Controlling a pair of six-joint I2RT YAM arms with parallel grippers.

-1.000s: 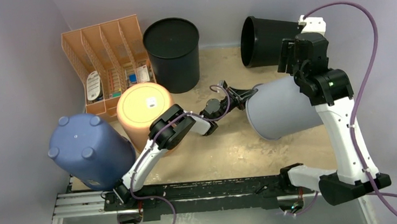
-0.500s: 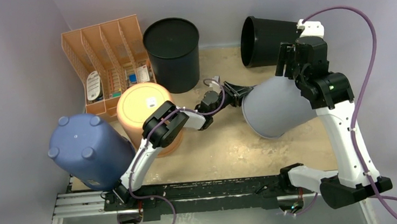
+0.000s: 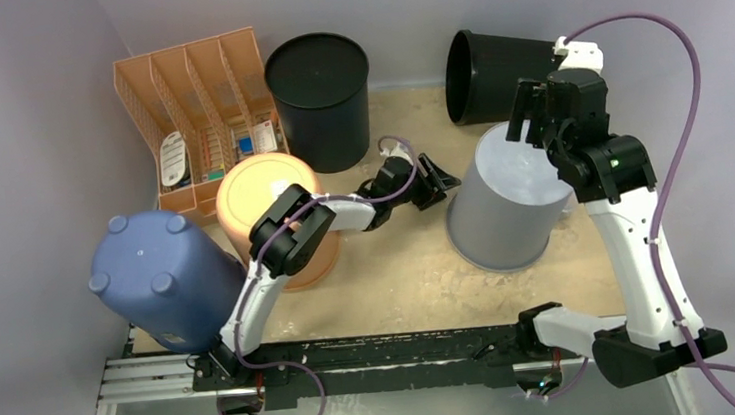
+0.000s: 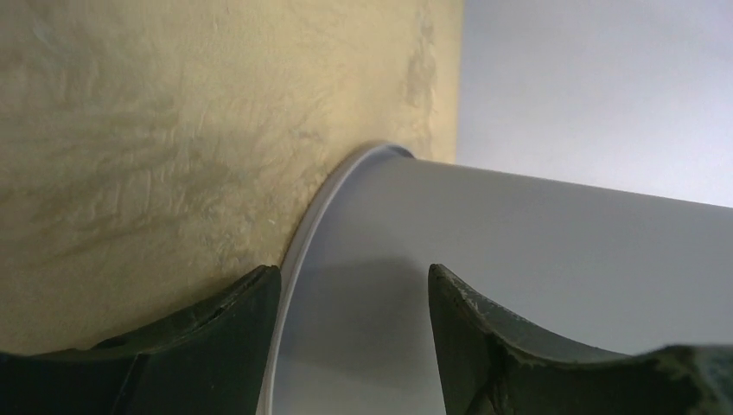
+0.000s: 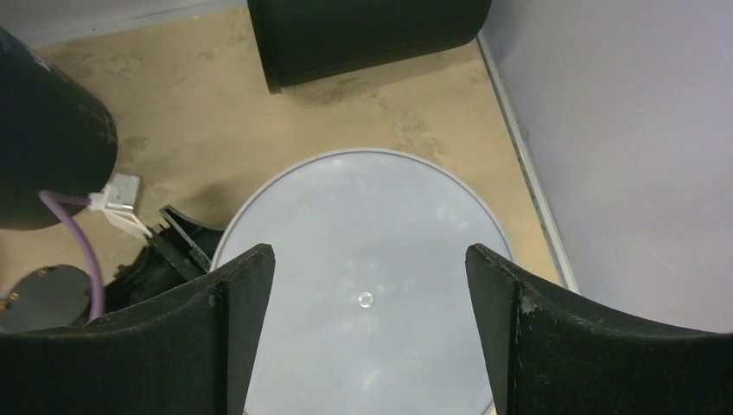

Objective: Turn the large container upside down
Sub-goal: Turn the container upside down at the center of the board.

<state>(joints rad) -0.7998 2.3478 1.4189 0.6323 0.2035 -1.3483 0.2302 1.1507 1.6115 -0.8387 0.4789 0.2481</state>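
While the grey container (image 3: 499, 211) stands mouth-down on the table (image 3: 400, 275), axis vertical, the right gripper (image 5: 367, 259) is held spread directly above its base and the left gripper (image 4: 354, 281) spread beside its rim.

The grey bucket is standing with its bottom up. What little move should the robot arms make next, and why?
Probably pull the left end effector straight back from the grey bucket. The bucket stands on its rim with its flat bottom up. The left end effector is open and close to the bucket's wall, so backing off gently should avoid knocking it.
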